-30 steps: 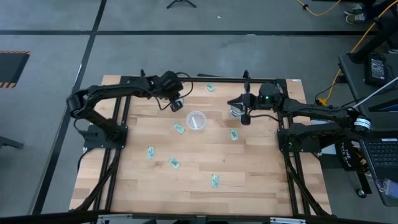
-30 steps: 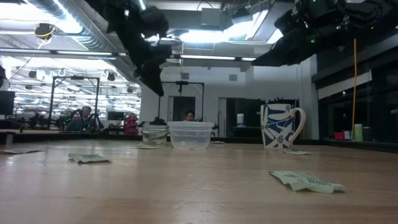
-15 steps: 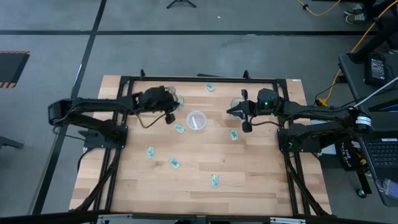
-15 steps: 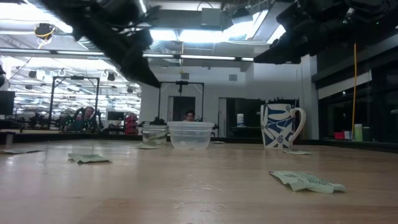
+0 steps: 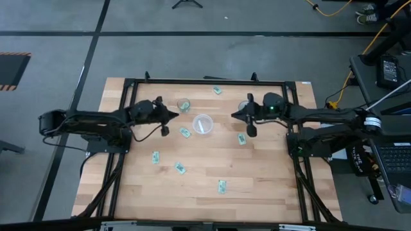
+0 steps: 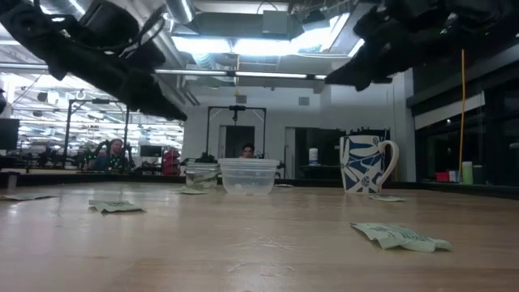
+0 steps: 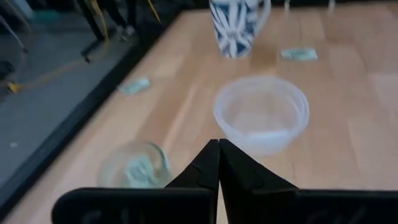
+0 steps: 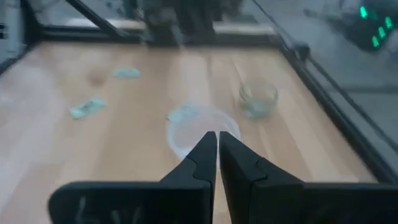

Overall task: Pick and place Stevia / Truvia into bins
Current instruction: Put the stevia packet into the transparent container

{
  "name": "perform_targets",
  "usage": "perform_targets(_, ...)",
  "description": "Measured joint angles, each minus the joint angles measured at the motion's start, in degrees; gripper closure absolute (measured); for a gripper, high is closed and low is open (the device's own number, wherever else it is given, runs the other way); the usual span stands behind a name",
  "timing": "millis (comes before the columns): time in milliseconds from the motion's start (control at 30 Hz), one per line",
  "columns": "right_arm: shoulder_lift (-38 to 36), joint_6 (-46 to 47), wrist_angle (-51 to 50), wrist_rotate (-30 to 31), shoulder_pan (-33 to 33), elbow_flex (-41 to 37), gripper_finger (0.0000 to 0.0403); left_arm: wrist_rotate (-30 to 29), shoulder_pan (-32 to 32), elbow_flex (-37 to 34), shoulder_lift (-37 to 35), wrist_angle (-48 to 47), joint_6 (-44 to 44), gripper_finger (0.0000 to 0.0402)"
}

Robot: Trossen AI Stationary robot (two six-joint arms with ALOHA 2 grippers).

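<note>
I see the left gripper (image 5: 168,115) up in the air, just to the left of the small clear cup (image 5: 184,105) and the wider whitish cup (image 5: 203,124). In its own wrist view the two dark fingers (image 7: 205,167) are pressed together with nothing between them. The small clear cup (image 7: 134,165) looks blurry there, but I can make out something pale green inside it. I cannot tell how many packets that is.

The right gripper (image 5: 235,115) hangs on the other side of the wider whitish cup, close to the blue and white mug (image 6: 366,164). From above, the mug is mostly hidden under that arm. The right fingers (image 8: 204,155) sit almost together, with only a thin gap, and I see nothing held in them.

Sweetener packets (image 5: 185,133) lie flat and scattered on the wooden table (image 5: 270,186). One is just beside the whitish cup, one near the right gripper (image 5: 241,138), and three more (image 5: 180,168) lie nearer the front. One (image 5: 218,90) sits by the far edge.

In the low view both arms are cut off at the top, but I can see the fingers of both grippers there. A crumpled packet (image 6: 399,235) lies close to that camera.
</note>
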Motion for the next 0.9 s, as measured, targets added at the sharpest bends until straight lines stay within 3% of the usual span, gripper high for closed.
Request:
perform_targets(133,7.7,-0.6,-3.8,2.3,-0.1,6.1,0.0397,0.0,1.5,0.0,-2.7,0.2,0.6,0.0400)
perform_targets(400,25.8,-3.9,-18.9,2.0,-4.7,29.1,0.0394,0.0,3.0,0.0,-5.4,-0.6,1.2,0.0399)
perform_targets(633,38.9,3.0,-30.9,2.1,-11.3,45.6,0.0394,0.0,3.0,0.0,-5.4,-1.7,2.6,0.0396)
perform_targets(900,48.8,9.4,-39.5,2.1,-14.6,58.0,0.0393,0.0,3.0,0.0,-5.4,-1.7,2.1,0.0395)
